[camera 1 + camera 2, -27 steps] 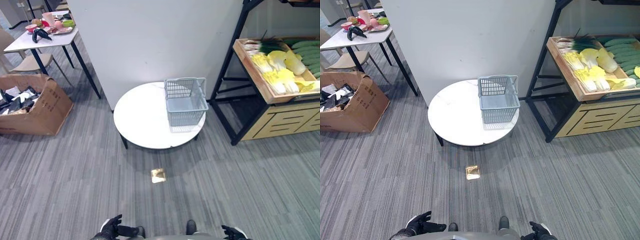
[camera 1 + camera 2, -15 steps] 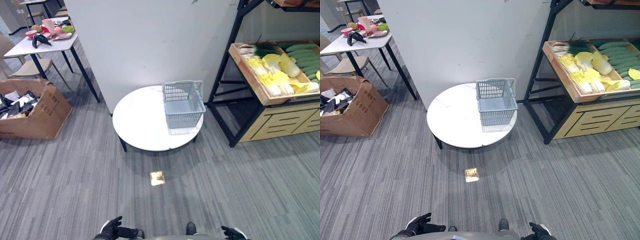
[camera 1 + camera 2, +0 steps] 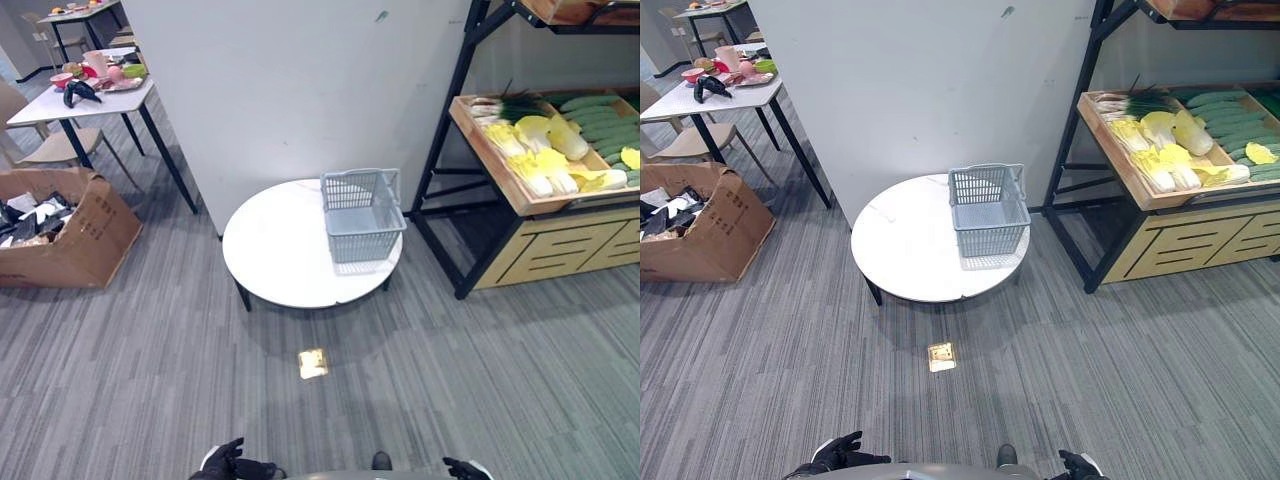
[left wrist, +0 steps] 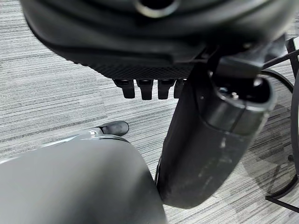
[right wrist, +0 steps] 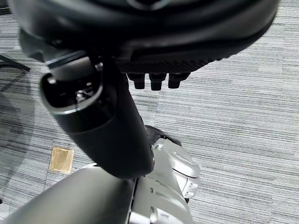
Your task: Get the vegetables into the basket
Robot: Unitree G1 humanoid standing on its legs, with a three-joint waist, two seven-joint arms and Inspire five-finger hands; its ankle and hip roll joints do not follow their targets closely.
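Left eye view: a round white table [image 3: 290, 250] stands on grey carpet in front of a white wall panel. A pale grey wire basket [image 3: 362, 214] sits on the table toward its 2 o'clock edge, upright and apparently with nothing in it. At 3 o'clock from the table stands a black-framed shelf [image 3: 470, 150] carrying a wooden crate [image 3: 500, 165] of vegetables [image 3: 545, 150]: yellow-white cabbages, green cucumbers and spring onions. A cardboard box [image 3: 75, 240] of mixed items sits at 9 o'clock, and a side table [image 3: 85, 100] with dishes at 10 o'clock. A small brass floor plate [image 3: 313, 363] lies at 6 o'clock from the round table. Both dark hands show low at the picture's bottom edge, the left hand [image 3: 230, 464] at 7 o'clock and the right hand [image 3: 464, 469] at 5 o'clock, well apart from table and shelf.

Right eye view: the same scene, slightly shifted.

Left wrist view: the left hand's fingers [image 4: 145, 88] hang straight and relaxed over carpet, holding nothing.

Right wrist view: the right hand's fingers [image 5: 156, 81] are likewise loose and straight, holding nothing.

Judged from this, the task has barely begun: every vegetable seems to lie in the crate, none in the basket. What remains is approaching the shelf, picking vegetables and placing them in the basket.
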